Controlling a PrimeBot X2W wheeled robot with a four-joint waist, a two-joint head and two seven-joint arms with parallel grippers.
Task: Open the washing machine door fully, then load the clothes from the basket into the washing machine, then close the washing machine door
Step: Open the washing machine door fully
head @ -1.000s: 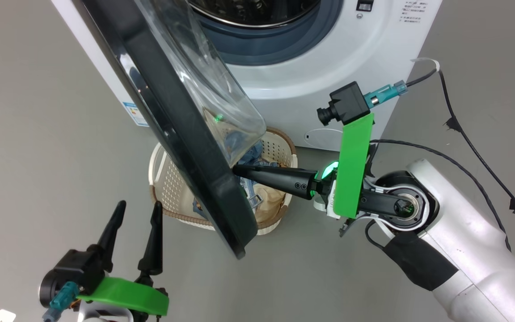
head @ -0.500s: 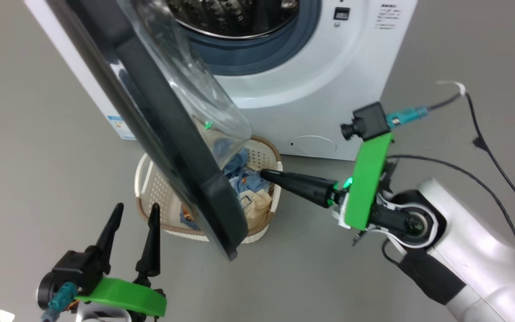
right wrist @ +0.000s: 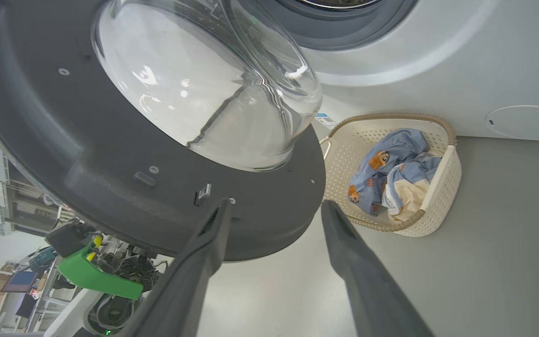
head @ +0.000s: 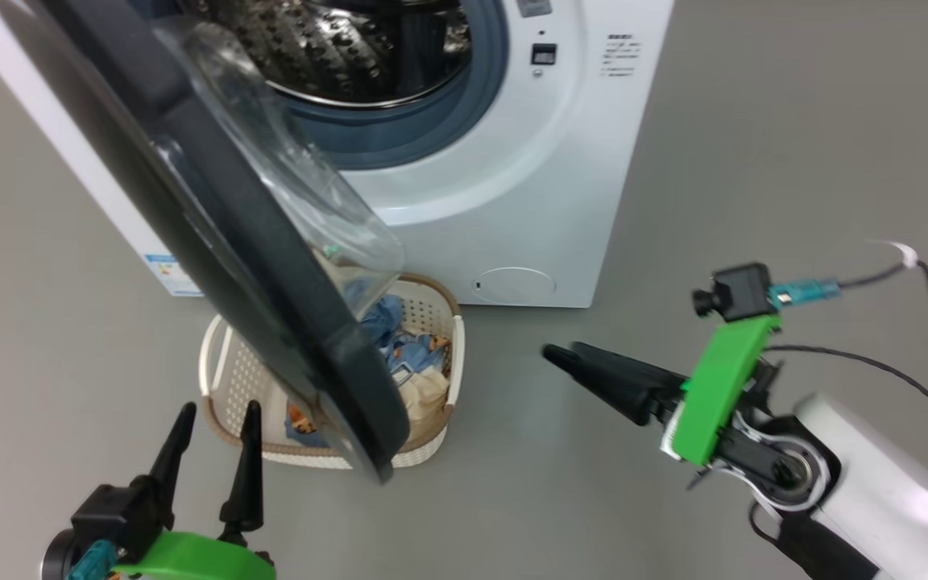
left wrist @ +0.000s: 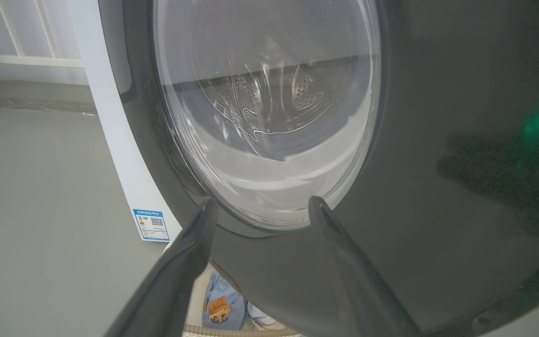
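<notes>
A white front-loading washing machine (head: pixel 528 185) stands at the far side of a grey floor (head: pixel 754 161). Its steel drum (head: pixel 327 48) is exposed.

The washing machine door (head: pixel 311 362), a wide glossy black ring around a bulging clear glass bowl, is hinged at the left. It stands swung out toward the robot, its free edge hanging over the basket. It looks partly open rather than folded right back.

The basket (head: pixel 242 383), cream plastic with a brown rim, sits on the floor just in front of the machine, half hidden behind the door. The clothes (head: pixel 399 350) lie bunched inside it: light blue fabric with orange-brown cartoon prints and a cream piece.

The right gripper (head: pixel 562 350) hovers to the right of the basket, well apart from the door, its fingers spread and empty. The left gripper (head: pixel 219 408) sits near left, close to the door's outer face, its fingers also spread and empty.

The door should handle as stiff and fairly heavy, swinging only on its hinge. Its gloss looks slippery, so a push on the free edge would probably serve better than a pinch. The glass is best avoided. The clothes should be light and limp and will drape and trail. A deep pinch into the topmost fold seems the surest hold.
</notes>
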